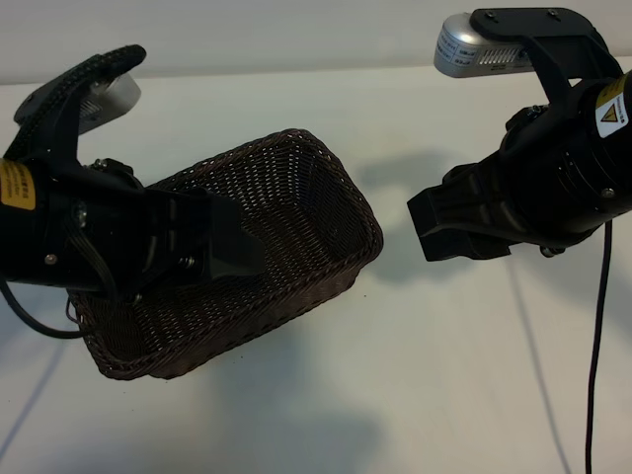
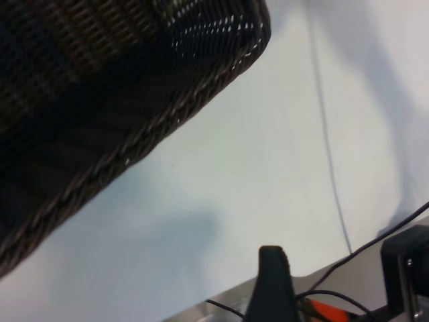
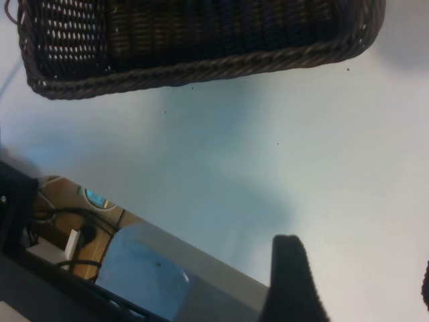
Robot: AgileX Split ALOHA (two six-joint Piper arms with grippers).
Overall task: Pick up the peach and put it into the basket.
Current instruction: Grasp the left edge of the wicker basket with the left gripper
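The left gripper [image 1: 232, 252] is hanging over the near-left part of the wicker basket [image 1: 326, 188], its dark fingers pointing down and inward above the basket's floor; nothing is sitting between its jaws, which are standing apart and released. The basket itself is resting on the white table [image 1: 444, 375], and as far as its interior is showing, it is holding nothing: only bare brown weave along the floor and the flaring walls, though the part under the left arm is hidden. Moving rightward, the right gripper [image 1: 444, 222] is hovering just beside the basket's right rim, off over bare table, angled down toward it; its jaws are also parted and are gripping nothing. The peach is not showing anywhere, neither on the table, nor in the basket, nor in either gripper, and both wrist views are giving only basket, tabletop, and cables and gear beyond the table's edge. So I am judging the pick as not yet made: the next move is calling for finding the fruit first, then bringing one set of open jaws down around it before carrying it over the rim.
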